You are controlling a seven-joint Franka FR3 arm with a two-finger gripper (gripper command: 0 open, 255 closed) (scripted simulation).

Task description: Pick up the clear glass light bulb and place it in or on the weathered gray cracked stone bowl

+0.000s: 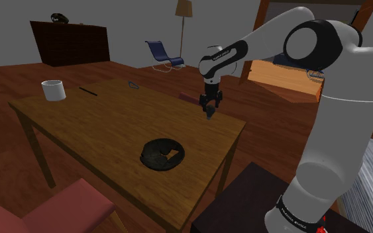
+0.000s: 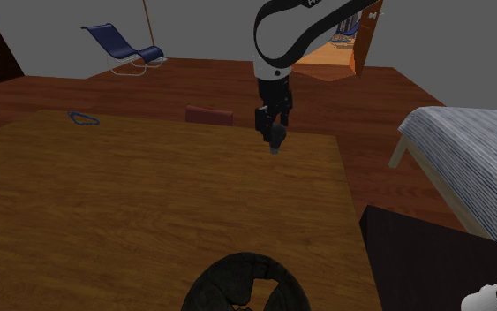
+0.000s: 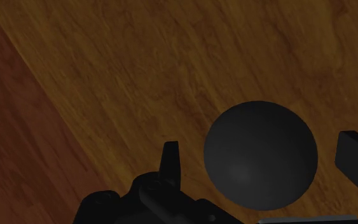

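Light bulb (image 3: pixel 260 156) drawn as a smooth, dark grey, opaque-looking globe rather than see-through, with a faint sheen low on its curve. From the wrist view, a plain round disc. In the second exterior view, the same bulb (image 2: pixel 274 140) as a dark ball ending below in a small, paler grey cap. Long axis close to upright in both outside views, cap end lowest, round end up toward the hand; exact tilt hard to judge. Placed right at the tips of the all-black gripper (image 2: pixel 274 132), by the far edge of the wooden table (image 1: pixel 99 126), toward the shoulder view's right; impossible to tell whether touching the tabletop. Fingers (image 3: pixel 170 162) spread wide, one on each side of the globe, with a strip of tabletop visible between each finger and the ball: bracketing, not pinching, nothing gripped. Well apart from the near-black, broken-rimmed bowl (image 1: pixel 163 154) lying near the table's front edge.
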